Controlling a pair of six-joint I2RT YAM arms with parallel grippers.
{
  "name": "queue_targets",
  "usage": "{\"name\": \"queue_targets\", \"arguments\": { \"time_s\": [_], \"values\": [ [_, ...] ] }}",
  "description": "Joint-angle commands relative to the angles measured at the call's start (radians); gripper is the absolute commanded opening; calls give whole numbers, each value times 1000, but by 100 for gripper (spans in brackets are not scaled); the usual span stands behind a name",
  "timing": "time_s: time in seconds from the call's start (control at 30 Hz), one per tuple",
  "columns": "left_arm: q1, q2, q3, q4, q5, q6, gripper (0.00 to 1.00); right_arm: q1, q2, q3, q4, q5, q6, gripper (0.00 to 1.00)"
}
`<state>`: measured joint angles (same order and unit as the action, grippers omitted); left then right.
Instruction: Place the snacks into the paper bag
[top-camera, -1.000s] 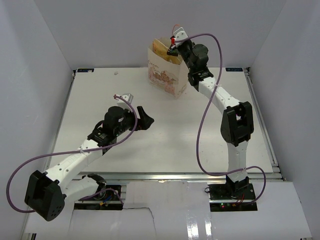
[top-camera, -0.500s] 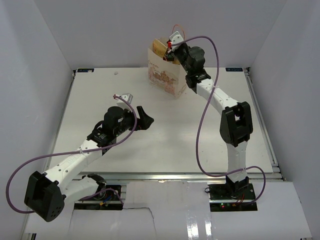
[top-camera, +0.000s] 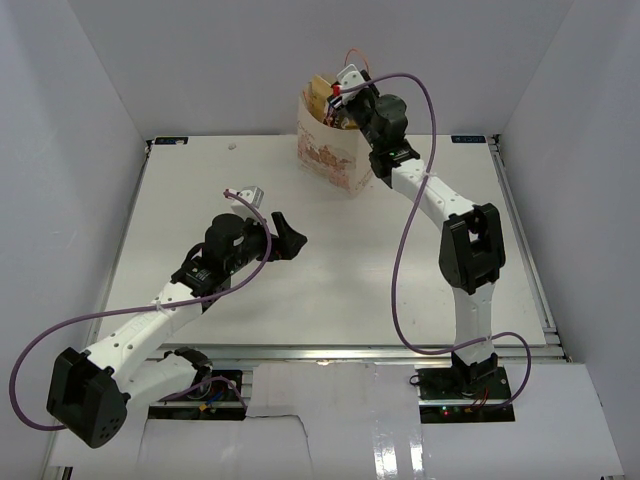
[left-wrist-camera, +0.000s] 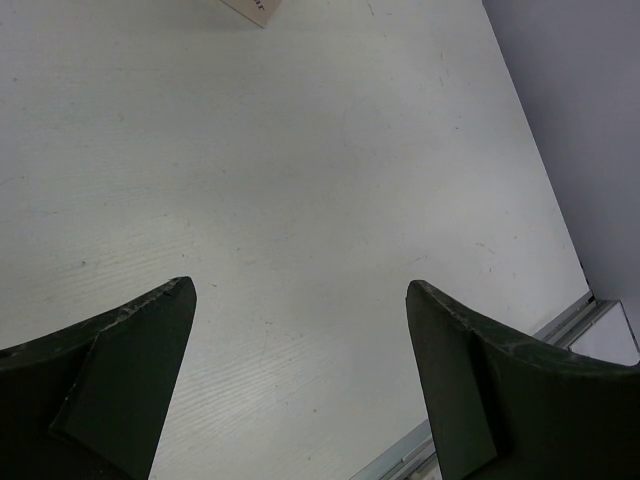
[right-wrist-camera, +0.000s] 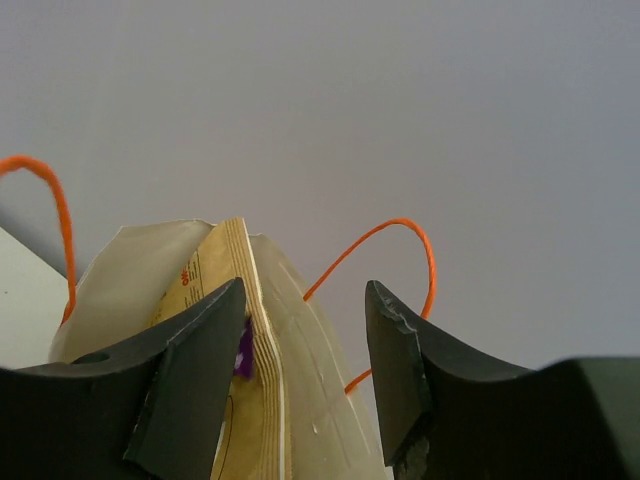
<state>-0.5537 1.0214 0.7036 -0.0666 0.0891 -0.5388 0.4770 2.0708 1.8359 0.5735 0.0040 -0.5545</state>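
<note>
Viewing the top camera, I read the paper bag (top-camera: 335, 160) standing upright at the 12 o'clock edge of the table (top-camera: 200, 200), a little toward 1 o'clock. The large yellow-tan chip bag (top-camera: 320, 93) stands inside it, its top clear of the bag mouth.

Right arm: the right gripper (right-wrist-camera: 304, 287) hangs directly above the bag mouth. On the right wrist camera its two fingers stand apart and clamp nothing. The crimped top edge of the chip bag runs up just beside the finger at 9 o'clock; I cannot tell whether they touch. A sliver of purple wrapper (right-wrist-camera: 243, 356) shows low inside the bag, next to the chip bag and partly hidden by that finger. The thin orange cord handles (right-wrist-camera: 400, 235) arch up on either side of the mouth.

Left arm: the left gripper (top-camera: 292, 237) sits over the middle of the table, well apart from the bag, pointing toward 2 o'clock. On the left wrist camera its fingers are spread wide over bare tabletop, with nothing between them. One bottom corner of the paper bag shows at that view's 12 o'clock edge.
</note>
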Motion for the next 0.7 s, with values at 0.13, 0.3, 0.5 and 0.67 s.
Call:
{"name": "queue_targets", "arguments": {
  "time_s": [0.13, 0.3, 0.5, 0.67],
  "values": [
    [0, -11, 4, 22, 4, 8, 97, -34, -120, 35, -122, -44, 108, 58],
    [0, -12, 4, 16, 1, 8, 97, -162, -159, 157, -424, -373, 325, 61],
    [0, 12, 4, 27, 4, -3, 98, -348, -135, 93, -635, -545, 617, 62],
    [0, 66, 31, 47, 32, -21, 98, -406, -56, 33, -709, -503, 723, 70]
  ]
}}
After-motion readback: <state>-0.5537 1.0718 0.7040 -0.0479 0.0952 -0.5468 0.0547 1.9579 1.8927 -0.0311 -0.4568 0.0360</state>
